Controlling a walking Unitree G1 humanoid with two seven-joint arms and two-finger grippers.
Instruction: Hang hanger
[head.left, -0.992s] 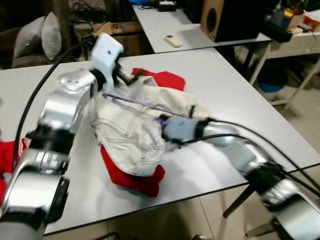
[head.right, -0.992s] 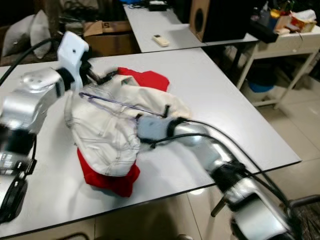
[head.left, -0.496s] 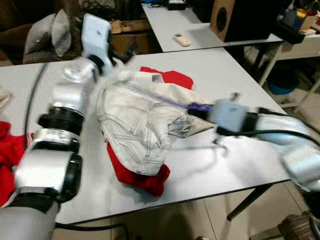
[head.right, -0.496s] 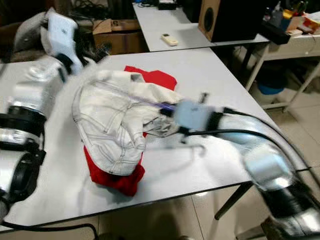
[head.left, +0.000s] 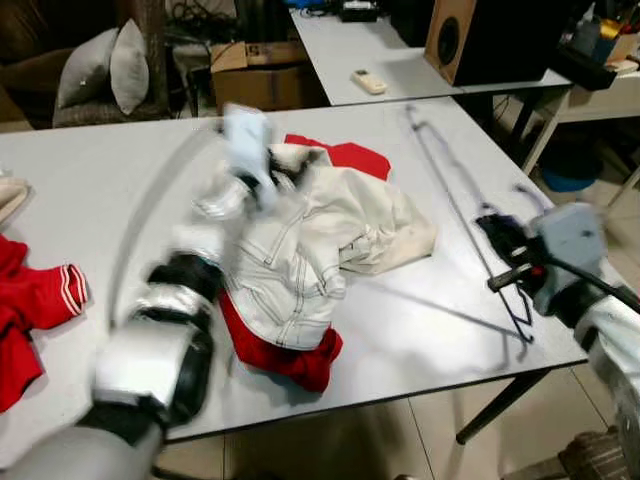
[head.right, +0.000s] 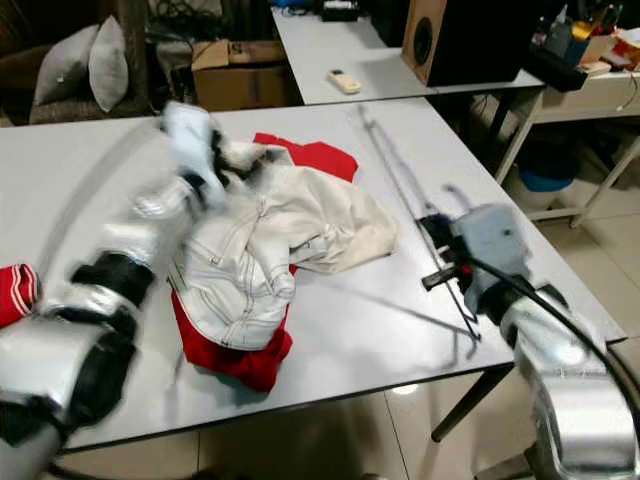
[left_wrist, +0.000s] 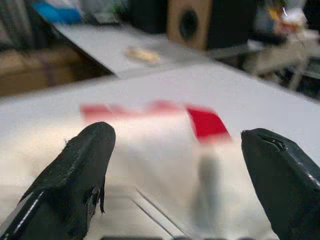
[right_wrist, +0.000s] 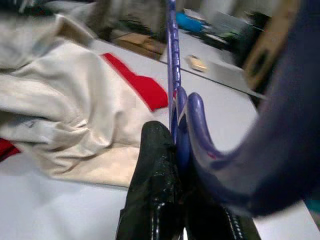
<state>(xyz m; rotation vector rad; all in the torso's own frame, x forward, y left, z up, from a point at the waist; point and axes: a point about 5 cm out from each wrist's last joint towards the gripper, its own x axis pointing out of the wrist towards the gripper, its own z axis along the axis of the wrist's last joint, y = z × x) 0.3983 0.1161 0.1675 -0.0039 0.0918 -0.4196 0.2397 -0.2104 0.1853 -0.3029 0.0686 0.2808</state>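
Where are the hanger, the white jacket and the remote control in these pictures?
hanger (right_wrist: 172, 95): right wrist view, on its purple bar above the gripper's fingers.
white jacket (head.left: 330, 230): left eye view, on the middle of the crumpled cloth.
remote control (head.left: 369, 81): left eye view, on its pale body, far table.

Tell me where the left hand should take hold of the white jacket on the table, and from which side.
Probably the bunched upper edge of the white jacket, beside the left hand, coming from above. That end is heaped into raised folds over the red garment, so open fingers can close across a ridge. The rest lies flatter on the table. The right hand holds the hanger.
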